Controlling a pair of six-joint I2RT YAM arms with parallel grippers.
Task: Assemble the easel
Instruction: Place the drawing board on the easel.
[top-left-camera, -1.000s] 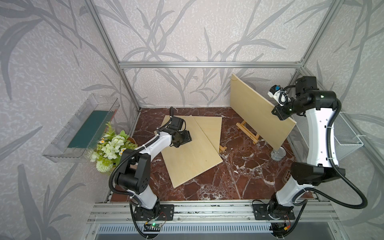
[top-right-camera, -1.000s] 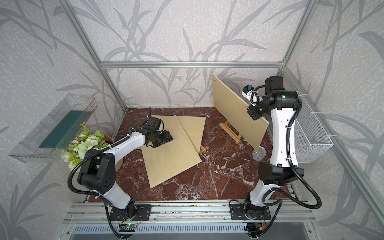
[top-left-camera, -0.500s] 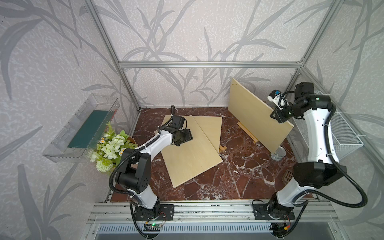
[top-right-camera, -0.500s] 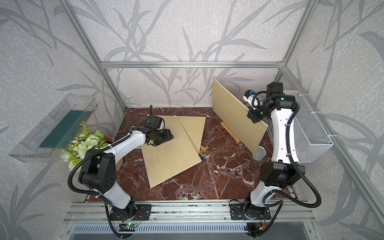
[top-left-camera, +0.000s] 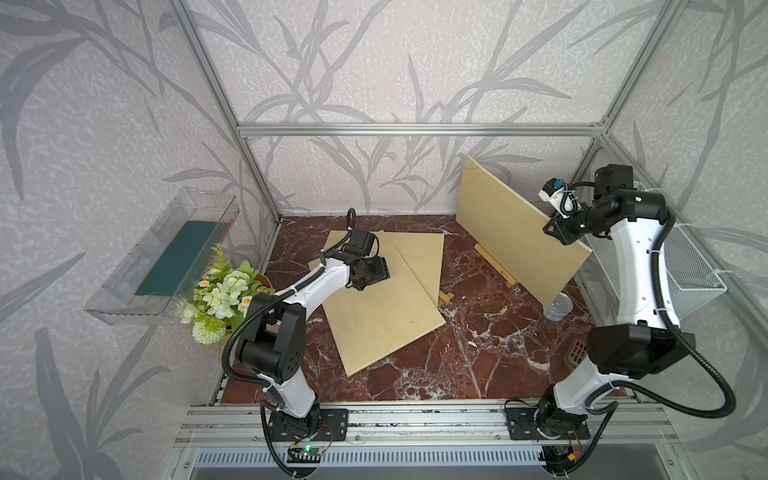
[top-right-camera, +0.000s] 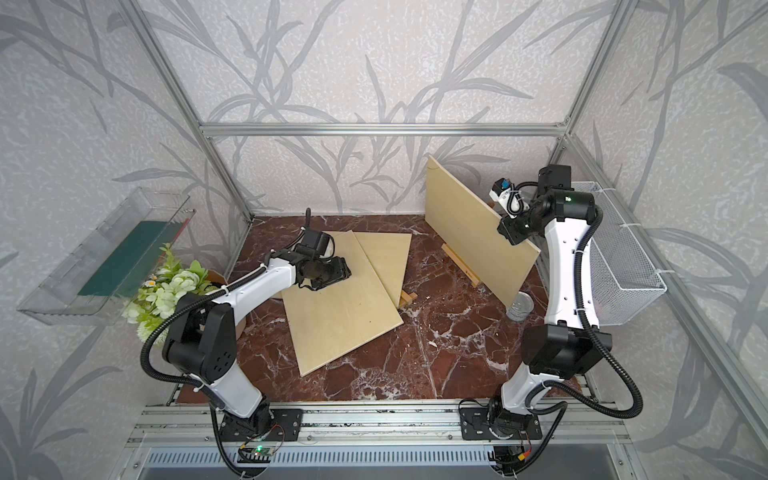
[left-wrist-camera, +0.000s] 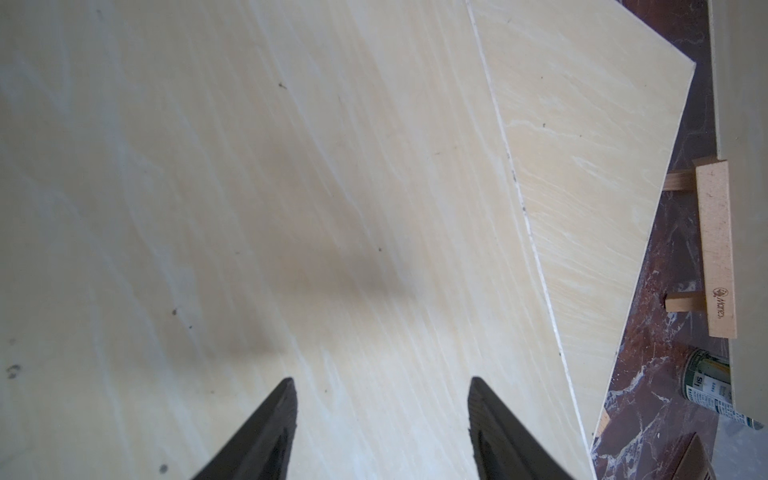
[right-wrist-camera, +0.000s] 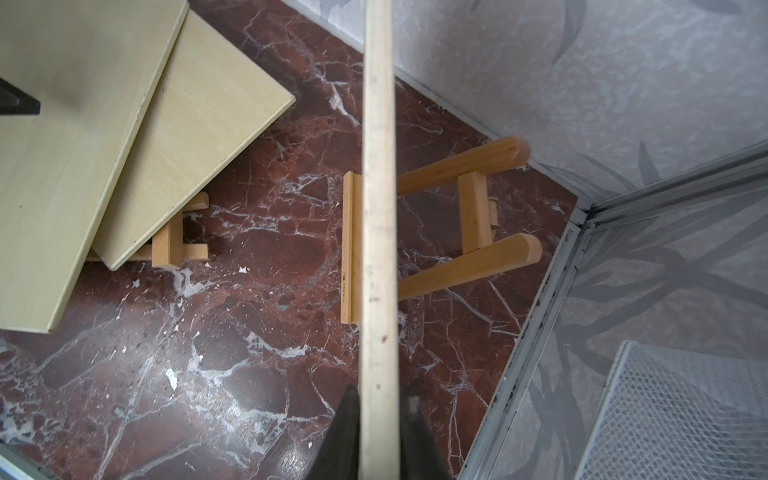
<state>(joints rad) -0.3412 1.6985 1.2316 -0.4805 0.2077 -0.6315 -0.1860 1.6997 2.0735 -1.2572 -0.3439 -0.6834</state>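
Board (top-left-camera: 515, 232) rests on easel (right-wrist-camera: 473, 216), right jaws straddling its top edge.

Top views: high at front, angled down, whole cell. Left wrist: close over flat boards (left-wrist-camera: 291, 166). Right wrist: higher, downward; shared: boards, easel frame (right-wrist-camera: 473, 216).

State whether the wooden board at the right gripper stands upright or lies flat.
Upright: the board stands on edge, its lower edge along the easel ledge, its top edge between the fingers of the right gripper.
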